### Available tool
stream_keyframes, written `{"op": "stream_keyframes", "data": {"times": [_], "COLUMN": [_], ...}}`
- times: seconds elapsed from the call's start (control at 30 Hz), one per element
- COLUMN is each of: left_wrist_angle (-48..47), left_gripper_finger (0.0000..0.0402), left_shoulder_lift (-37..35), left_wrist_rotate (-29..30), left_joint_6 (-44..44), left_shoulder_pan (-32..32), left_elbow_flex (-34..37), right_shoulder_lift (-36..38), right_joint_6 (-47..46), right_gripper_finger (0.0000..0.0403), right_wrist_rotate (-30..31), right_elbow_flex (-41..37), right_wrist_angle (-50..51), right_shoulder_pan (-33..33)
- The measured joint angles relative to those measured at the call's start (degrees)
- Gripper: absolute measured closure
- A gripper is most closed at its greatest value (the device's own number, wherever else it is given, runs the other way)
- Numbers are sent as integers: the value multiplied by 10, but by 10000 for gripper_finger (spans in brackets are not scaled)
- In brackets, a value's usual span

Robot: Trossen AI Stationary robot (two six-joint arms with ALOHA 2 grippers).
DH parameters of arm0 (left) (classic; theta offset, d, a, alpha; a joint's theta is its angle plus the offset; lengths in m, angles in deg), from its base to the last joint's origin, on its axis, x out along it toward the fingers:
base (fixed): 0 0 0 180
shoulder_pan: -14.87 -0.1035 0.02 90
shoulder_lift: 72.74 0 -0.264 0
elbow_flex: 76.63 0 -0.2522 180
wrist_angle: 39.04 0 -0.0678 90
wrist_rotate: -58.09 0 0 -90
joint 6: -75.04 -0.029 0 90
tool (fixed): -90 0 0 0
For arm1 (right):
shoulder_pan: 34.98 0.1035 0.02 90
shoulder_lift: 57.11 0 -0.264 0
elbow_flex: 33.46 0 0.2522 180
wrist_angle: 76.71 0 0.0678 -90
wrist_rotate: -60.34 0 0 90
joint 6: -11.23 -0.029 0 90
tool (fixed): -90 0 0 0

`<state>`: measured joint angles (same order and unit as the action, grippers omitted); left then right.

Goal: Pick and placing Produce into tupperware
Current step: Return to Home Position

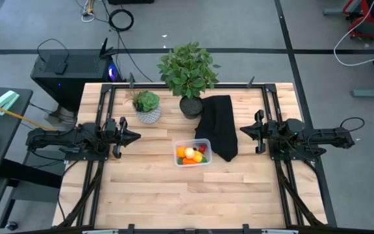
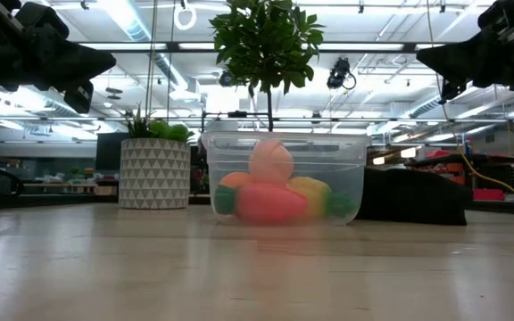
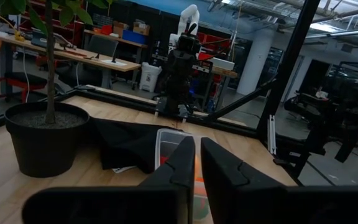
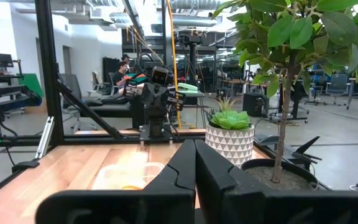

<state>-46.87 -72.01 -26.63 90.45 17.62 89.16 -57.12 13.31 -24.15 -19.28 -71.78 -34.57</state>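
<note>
Fingers (image 3: 178,171) of the left gripper (image 1: 134,137) and of the right gripper (image 1: 243,130) are sitting closed, gripping nothing.

Over the wooden tabletop (image 1: 141,195), the left arm is lying along the left side and the right arm along the right, with both grippers pointing inward and hanging well apart from the things between them. A tall leafy plant (image 1: 188,68) in a black pot is standing at the back. A black cloth (image 1: 219,133) is lying just beside it, and a small succulent (image 1: 148,107) in a white patterned pot is standing on its left. Near the middle, just beside the cloth, the clear tupperware (image 1: 193,140) is holding the produce: a peach-coloured ball (image 2: 270,162) is resting on a reddish piece (image 2: 270,203), an orange piece (image 2: 236,181) and a yellow piece (image 2: 310,189).
</note>
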Motion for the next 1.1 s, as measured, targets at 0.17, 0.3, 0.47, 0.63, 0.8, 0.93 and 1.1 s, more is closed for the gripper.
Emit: {"op": "stream_keyframes", "data": {"times": [0.17,0.3,0.47,0.63,0.8,0.93,1.1], "left_wrist_angle": [0,0,0,0,0,0,0], "left_gripper_finger": [367,373,378,375,367,366,373], "left_shoulder_lift": [0,0,0,0,0,0,0], "left_wrist_rotate": [0,0,0,0,0,0,0], "left_joint_6": [0,0,0,0,0,0,0], "left_shoulder_pan": [0,0,0,0,0,0,0], "left_elbow_flex": [0,0,0,0,0,0,0], "right_shoulder_lift": [0,0,0,0,0,0,0], "right_joint_6": [0,0,0,0,0,0,0], "right_gripper_finger": [396,396,396,396,396,396,394], "right_wrist_rotate": [0,0,0,0,0,0,0], "right_elbow_flex": [0,0,0,0,0,0,0], "right_wrist_angle": [0,0,0,0,0,0,0], "right_shoulder_pan": [0,0,0,0,0,0,0]}}
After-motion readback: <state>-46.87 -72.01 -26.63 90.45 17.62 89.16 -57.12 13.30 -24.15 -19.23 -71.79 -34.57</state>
